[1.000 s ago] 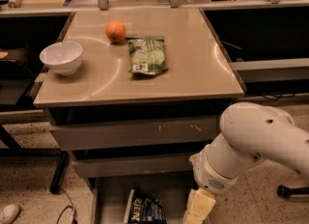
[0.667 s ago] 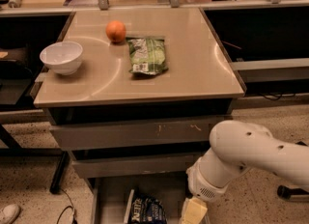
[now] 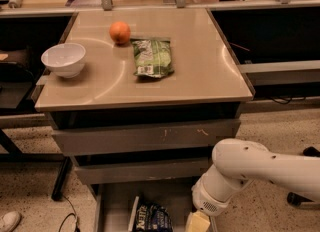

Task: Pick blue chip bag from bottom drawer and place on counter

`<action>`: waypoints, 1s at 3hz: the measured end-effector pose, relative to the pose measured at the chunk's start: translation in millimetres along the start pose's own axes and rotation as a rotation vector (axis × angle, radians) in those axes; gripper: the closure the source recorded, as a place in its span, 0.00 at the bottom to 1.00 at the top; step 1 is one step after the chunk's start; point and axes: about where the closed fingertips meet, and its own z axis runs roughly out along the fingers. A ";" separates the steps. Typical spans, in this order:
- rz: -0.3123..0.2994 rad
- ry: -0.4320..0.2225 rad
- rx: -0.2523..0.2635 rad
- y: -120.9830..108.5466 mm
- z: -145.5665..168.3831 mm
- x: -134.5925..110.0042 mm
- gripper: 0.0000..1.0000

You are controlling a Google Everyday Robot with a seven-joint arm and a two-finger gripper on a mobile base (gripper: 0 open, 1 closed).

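Bottom drawer [image 3: 116,200], blue chip bag [image 3: 153,219] lengthwise, tool [image 3: 198,222] beside

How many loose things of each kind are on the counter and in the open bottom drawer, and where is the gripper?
Snack bags: 2, green bag on counter, blue chip bag in bottom drawer
White bowl: 1
Orange: 1
Total: 4
The gripper is low, right of the blue chip bag.

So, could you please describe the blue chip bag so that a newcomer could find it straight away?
Start at the grey drawer cabinet under the tan counter and look down to the open bottom drawer. The blue chip bag lies there, right beside the gripper. Unlike the green bag on the counter, it is dark navy with white lettering.
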 end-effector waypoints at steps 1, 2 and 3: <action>-0.002 -0.039 0.007 -14.5 17.6 -5.3 0.00; -0.002 -0.127 0.040 -46.6 37.1 -12.7 0.00; 0.014 -0.199 0.055 -72.4 63.5 -10.0 0.00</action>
